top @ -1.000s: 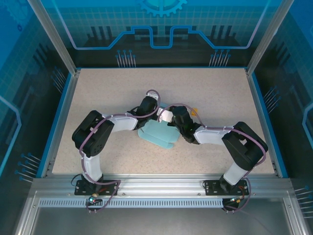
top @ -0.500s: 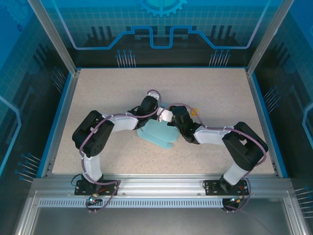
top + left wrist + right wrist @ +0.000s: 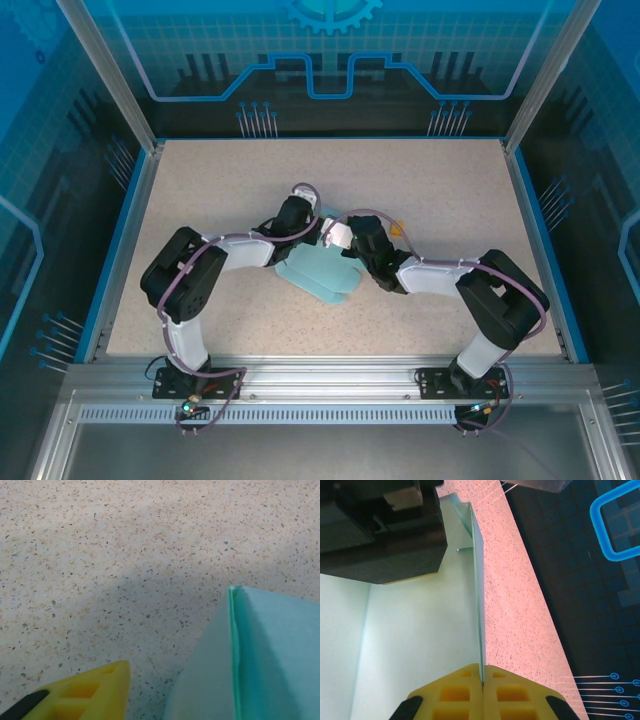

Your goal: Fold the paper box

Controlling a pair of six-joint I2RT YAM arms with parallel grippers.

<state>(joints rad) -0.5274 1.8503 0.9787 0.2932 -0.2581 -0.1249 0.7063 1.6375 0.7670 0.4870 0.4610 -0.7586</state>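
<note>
Speckled beige table (image 3: 210, 190) inside a blue-panelled enclosure (image 3: 420, 60), with both arms meeting over the paper box (image 3: 318, 277) near the table's middle.

The paper box, pale blue card partly raised into a shallow tray, showed plain card as its inner floor in the right wrist view. The right gripper (image 3: 482, 682) had its yellow fingers pinched together on the edge of one upright wall. The left gripper (image 3: 312, 226) sat at the box's far side, one yellow finger (image 3: 85, 695) just beside a raised corner; it was partly open; whether it was moving could not be told. A tiny orange block (image 3: 398, 228) lay beside the right arm.
</note>
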